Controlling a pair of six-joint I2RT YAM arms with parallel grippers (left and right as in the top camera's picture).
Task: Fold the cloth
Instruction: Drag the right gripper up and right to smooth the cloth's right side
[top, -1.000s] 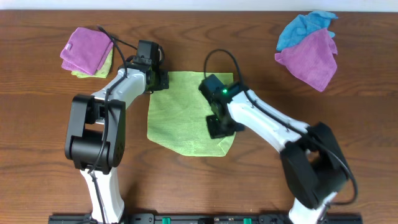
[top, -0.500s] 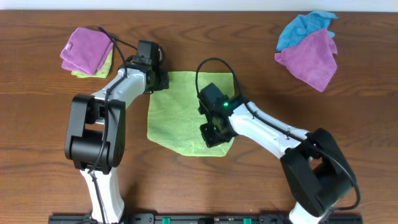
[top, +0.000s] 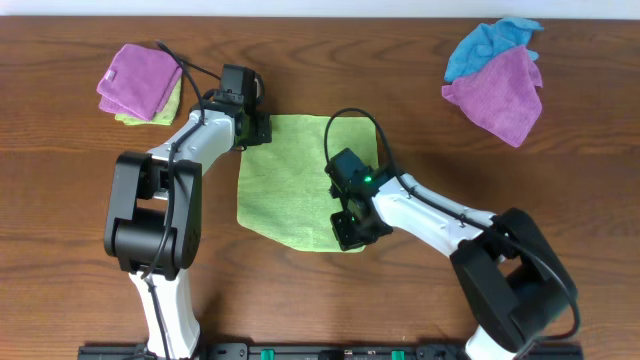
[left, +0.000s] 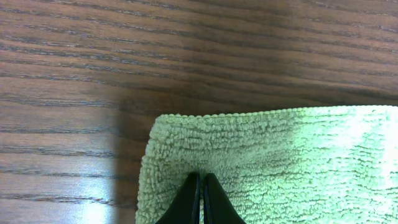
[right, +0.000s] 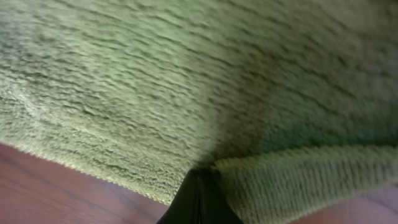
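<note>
The lime-green cloth (top: 285, 190) lies spread on the wooden table in the overhead view. My left gripper (top: 258, 130) is at its far left corner. In the left wrist view the fingers (left: 202, 180) are shut, pinching the cloth (left: 298, 162) just inside that corner. My right gripper (top: 347, 228) is at the cloth's near right part. In the right wrist view its fingers (right: 200, 177) are shut on the cloth (right: 155, 81), and a flap of it (right: 311, 180) is turned over beside them.
A folded stack of purple cloths (top: 140, 78) on a lime-green one (top: 168, 108) lies at the far left. A loose pile of a bright blue cloth (top: 485, 42) and a purple cloth (top: 505, 95) lies at the far right.
My right gripper has moved toward the table's near edge over the cloth's right part, and the near right corner has stayed about where it was. The left arm has not moved.
</note>
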